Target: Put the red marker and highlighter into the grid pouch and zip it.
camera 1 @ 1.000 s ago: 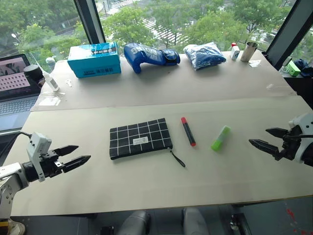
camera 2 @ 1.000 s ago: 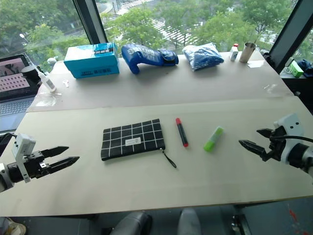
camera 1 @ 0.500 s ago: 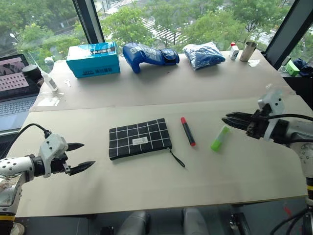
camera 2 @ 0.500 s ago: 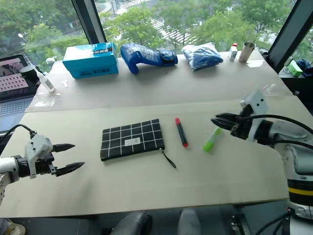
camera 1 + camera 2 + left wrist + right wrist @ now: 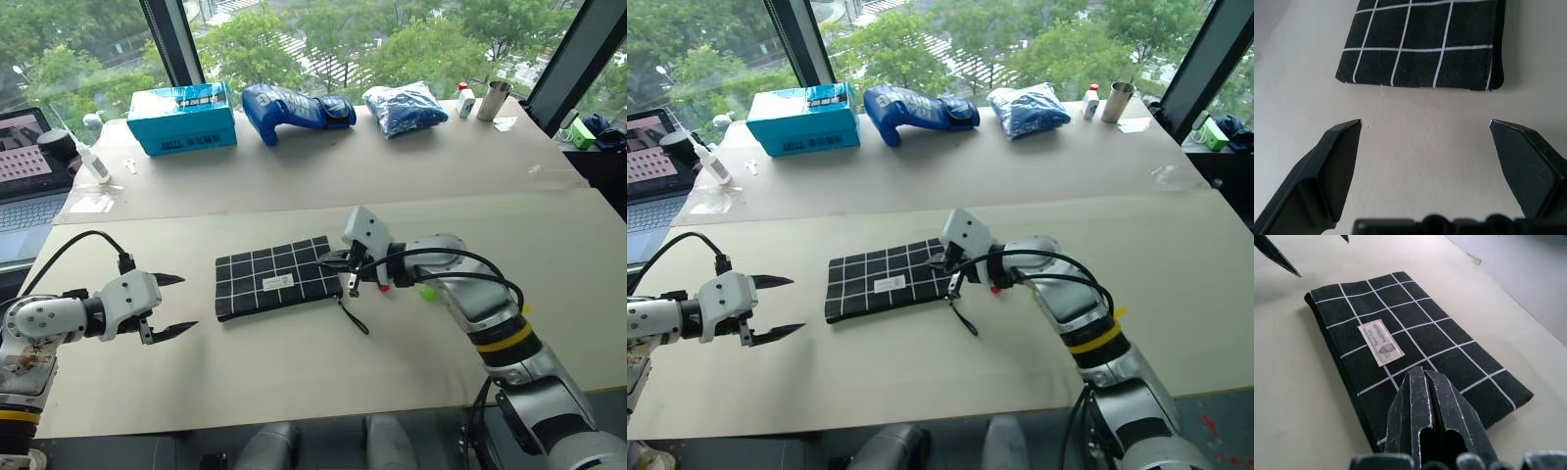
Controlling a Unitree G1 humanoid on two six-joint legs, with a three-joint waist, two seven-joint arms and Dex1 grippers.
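On the cream table [image 5: 294,382]: one flat black fabric grid pouch [image 5: 279,276] at centre | one red marker [image 5: 383,287] and one lime-green highlighter [image 5: 428,291] just right of it, largely hidden | right gripper [image 5: 336,261] closed, empty, over pouch's right end | left gripper [image 5: 171,305] wide open, left of pouch, pointing toward it.

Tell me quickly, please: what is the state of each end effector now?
Left end effector: open, holding nothing, beside the grid pouch.
Right end effector: closed at the pouch's strap end; whether it holds anything cannot be told.
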